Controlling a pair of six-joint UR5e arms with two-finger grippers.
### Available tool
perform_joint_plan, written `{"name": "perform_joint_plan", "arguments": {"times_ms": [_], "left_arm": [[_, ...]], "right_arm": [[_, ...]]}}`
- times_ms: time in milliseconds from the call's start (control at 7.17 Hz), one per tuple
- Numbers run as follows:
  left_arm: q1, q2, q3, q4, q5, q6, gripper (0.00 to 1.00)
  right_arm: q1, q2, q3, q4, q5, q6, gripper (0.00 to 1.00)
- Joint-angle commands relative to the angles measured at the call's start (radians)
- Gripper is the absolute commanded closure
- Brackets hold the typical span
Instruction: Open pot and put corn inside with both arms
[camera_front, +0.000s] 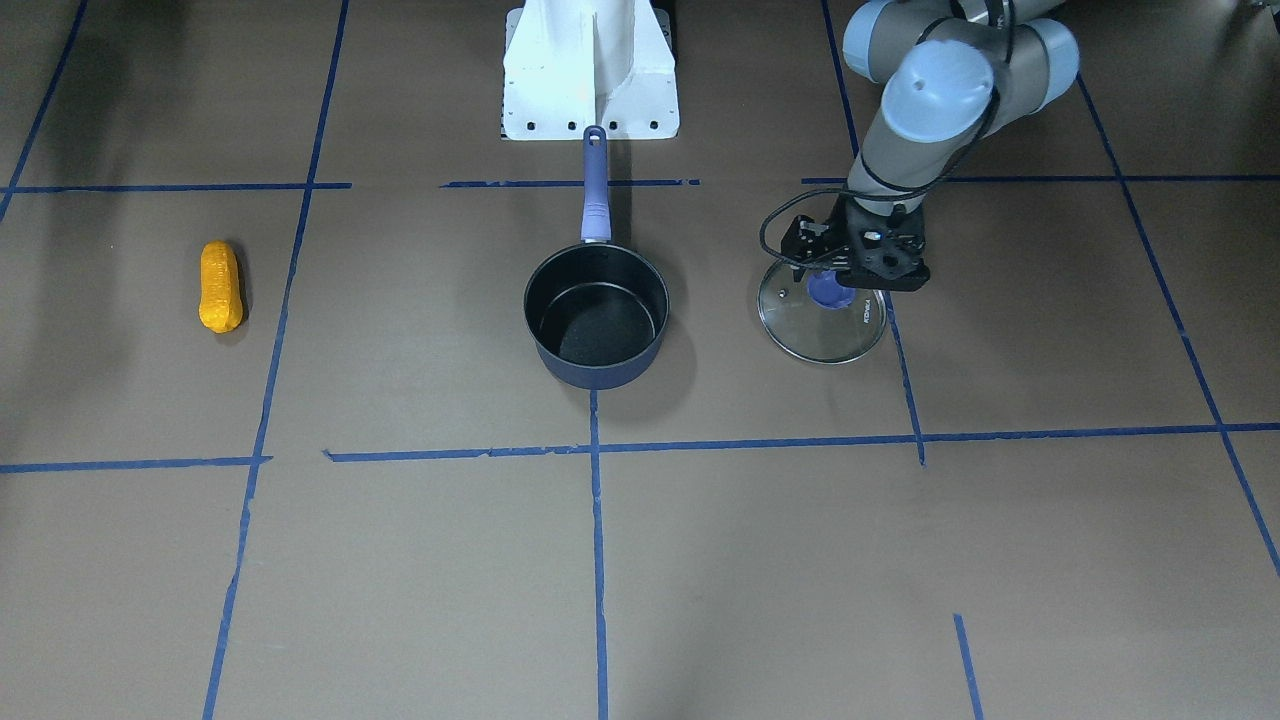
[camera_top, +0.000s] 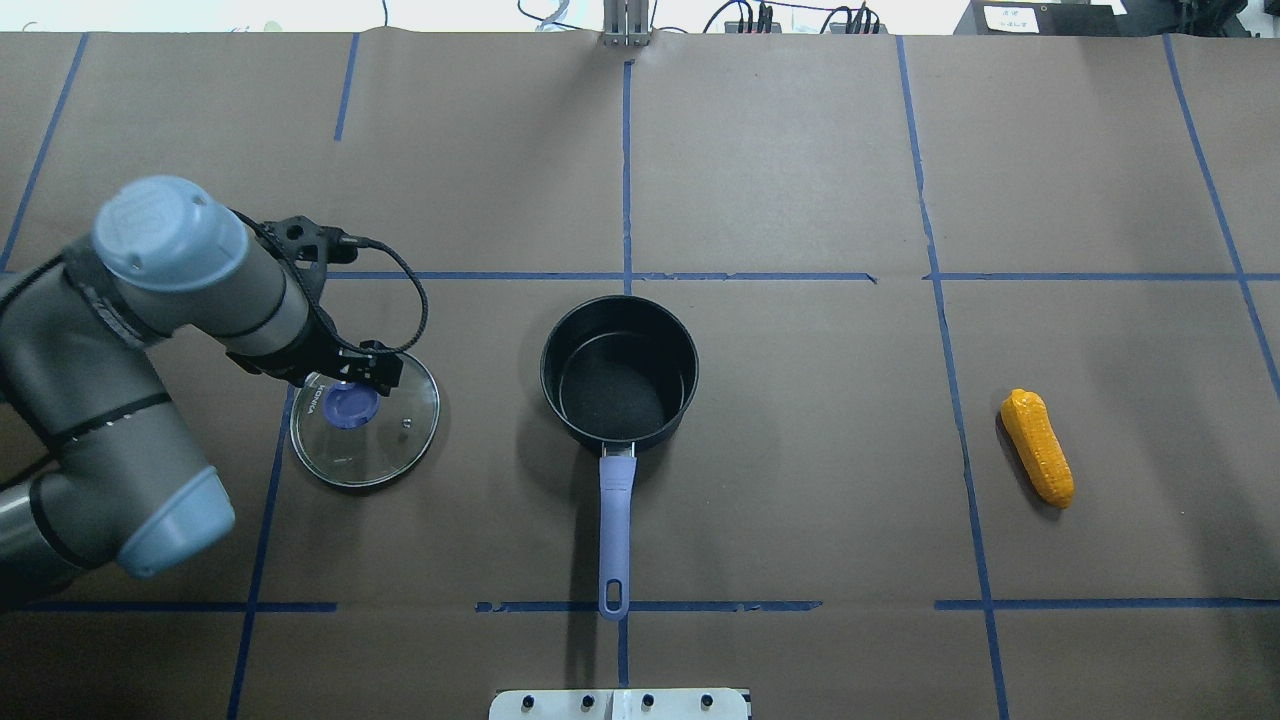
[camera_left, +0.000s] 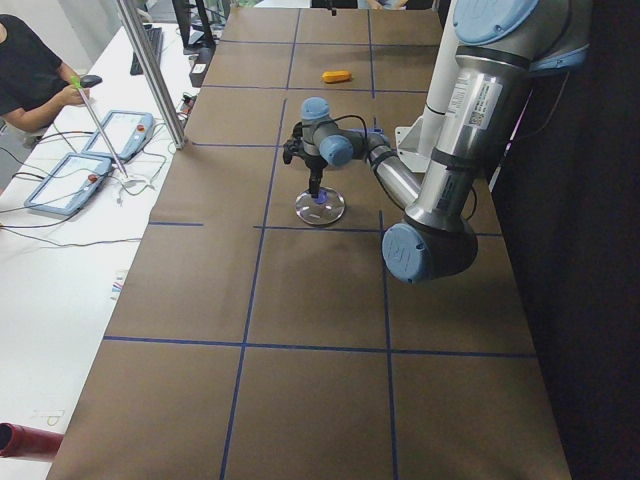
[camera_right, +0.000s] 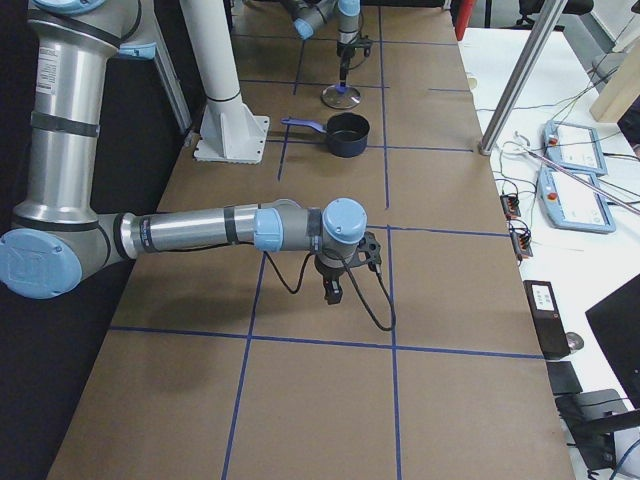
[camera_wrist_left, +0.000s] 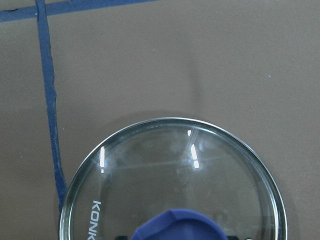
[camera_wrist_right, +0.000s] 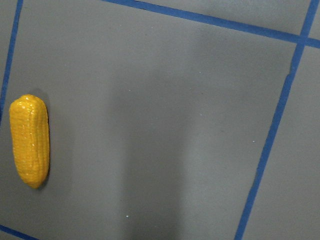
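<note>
Wide table (camera_top: 800, 150) under brown paper, gridded with blue tape (camera_top: 627, 180). White bolted base plate (camera_front: 590, 100) centred at one long edge. Tangle of cables (camera_top: 760, 18) just past the opposite edge. White desk (camera_left: 60, 260) alongside the table, carrying two grey-blue tablets (camera_left: 62, 185) and a slim black box (camera_right: 543, 305). Slanted metal pole (camera_left: 150, 70) between desk and table. Person in black shirt (camera_left: 25, 70) at the desk's far end. Red cylinder (camera_left: 25, 440) at the near corner. Black backdrop (camera_left: 600, 300) along the other side. Bright, even light from above, with soft shadows on the paper.
</note>
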Motion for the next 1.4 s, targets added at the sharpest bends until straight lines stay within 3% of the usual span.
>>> {"name": "perform_joint_plan", "arguments": {"times_ms": [0, 279, 698, 1256], "left_arm": [[-0.141, 0.122, -0.097, 0.009, -0.09, 0.158, 0.01], [-0.26, 0.233, -0.118, 0.006, -0.152, 0.326, 0.01], [-0.285, 0.249, -0.118, 0.006, -0.153, 0.361, 0.01], [-0.288, 0.25, -0.12, 0.006, -0.15, 0.361, 0.01]], "right_arm": [[-0.128, 0.014, 0.063, 0.131, -0.01, 0.283, 0.0], [-0.307, 0.005, 0.057, 0.394, -0.113, 0.625, 0.0], [-0.545, 0.004, -0.018, 0.64, -0.294, 0.883, 0.0], [-0.667, 0.024, -0.067, 0.665, -0.375, 0.915, 0.02]]}}
